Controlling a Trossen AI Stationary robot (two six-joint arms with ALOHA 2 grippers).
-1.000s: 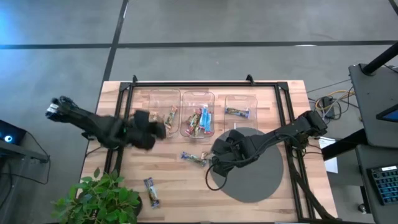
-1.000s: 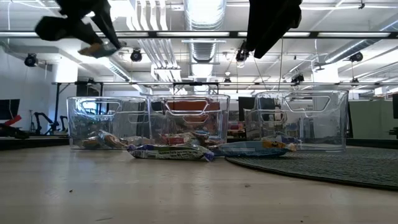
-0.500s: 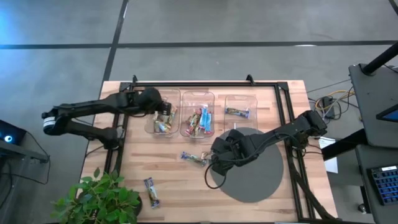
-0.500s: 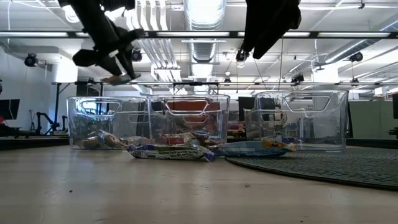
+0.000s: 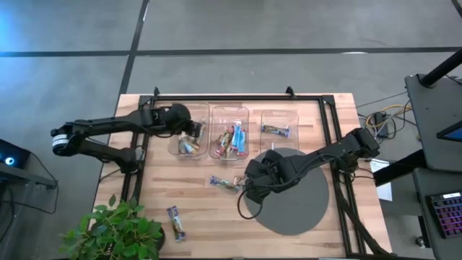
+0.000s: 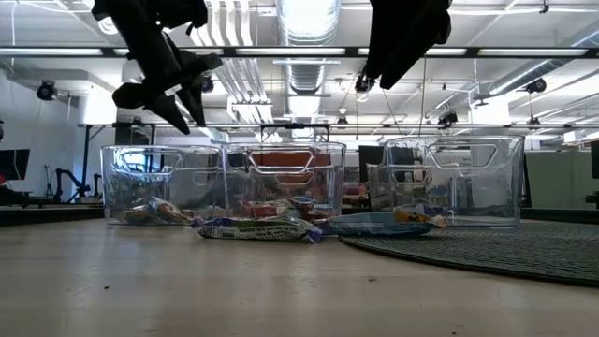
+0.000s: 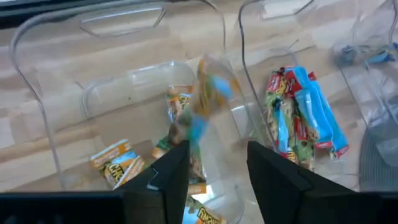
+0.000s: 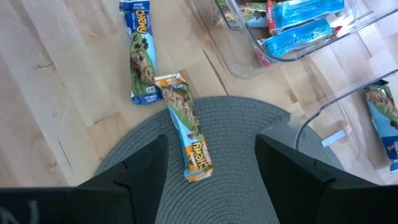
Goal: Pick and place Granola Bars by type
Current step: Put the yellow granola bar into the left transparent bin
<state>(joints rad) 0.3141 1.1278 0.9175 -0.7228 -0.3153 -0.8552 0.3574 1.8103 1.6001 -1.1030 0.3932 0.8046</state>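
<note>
On the wooden table (image 5: pixel 144 209), the left gripper (image 7: pixel 211 165), fingers spread, drops a granola bar (image 7: pixel 208 93) beyond its fingertips; it may strike the bin wall (image 7: pixel 233 74) and bounce out.

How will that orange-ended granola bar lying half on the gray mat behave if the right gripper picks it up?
The orange-ended granola bar looks flat with a glossy wrapper, so it may slip between the fingers. It seems light and fairly stiff, probably lifting without drooping. It touches the blue bar, which might get nudged.
</note>
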